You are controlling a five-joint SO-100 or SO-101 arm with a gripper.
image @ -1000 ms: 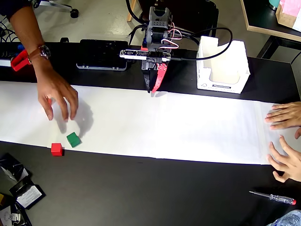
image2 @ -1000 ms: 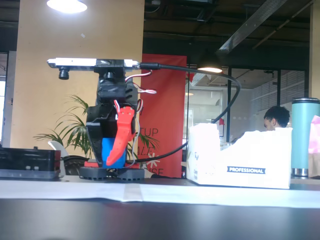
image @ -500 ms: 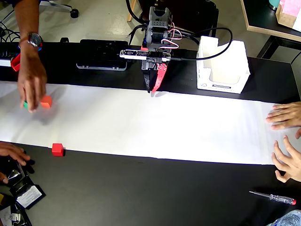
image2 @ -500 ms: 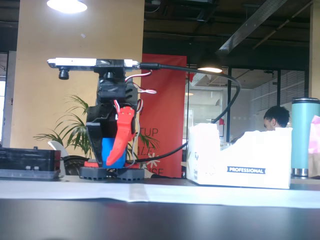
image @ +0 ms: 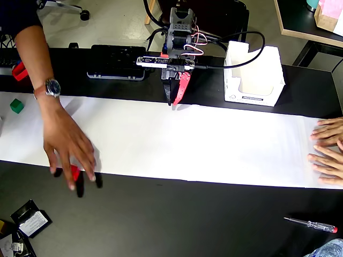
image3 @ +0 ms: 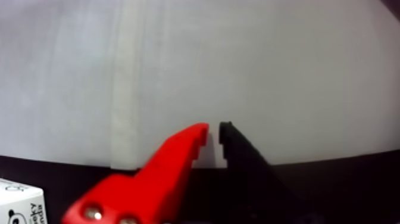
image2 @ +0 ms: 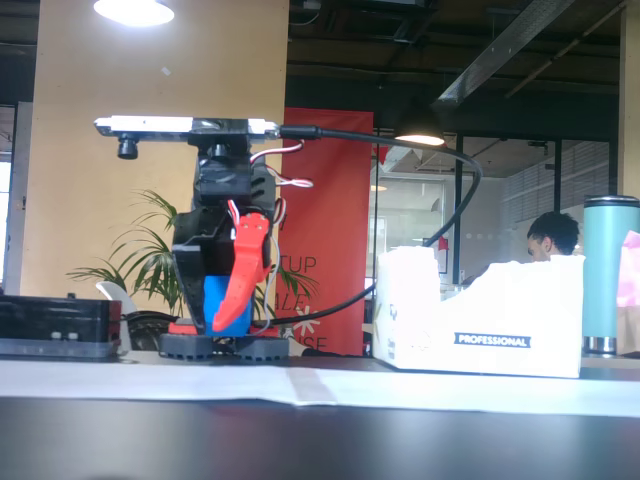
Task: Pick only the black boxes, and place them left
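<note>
In the overhead view the arm sits folded at twelve o'clock of the table, its gripper (image: 175, 99) pointing down at the far edge of the white paper strip (image: 214, 144); the wrist view shows the red finger (image3: 172, 161) and the black finger (image3: 238, 155) with tips nearly together, only a thin slit between them, holding nothing; the gripper is closed and empty; the fixed view shows the same gripper (image2: 228, 322) hanging just above the tabletop beside the arm's base. One black box (image: 31, 219) lies on the dark table at about eight o'clock, off the paper, its top face showing a pale label; further dark cartons at the very corner are too cut off to tell. A person's hand (image: 68, 147) with a wristwatch (image: 49, 87) reaches in from ten o'clock and is spread over a red cube (image: 74, 172) at the paper's near edge; a green cube (image: 17, 105) rests on the paper at nine o'clock, well apart from the hand. Another person's hands (image: 328, 152) lie flat on the paper at three o'clock; a white carton (image: 253, 75) stands at one o'clock, just beside the arm; a screwdriver (image: 311, 224) lies at five o'clock.
</note>
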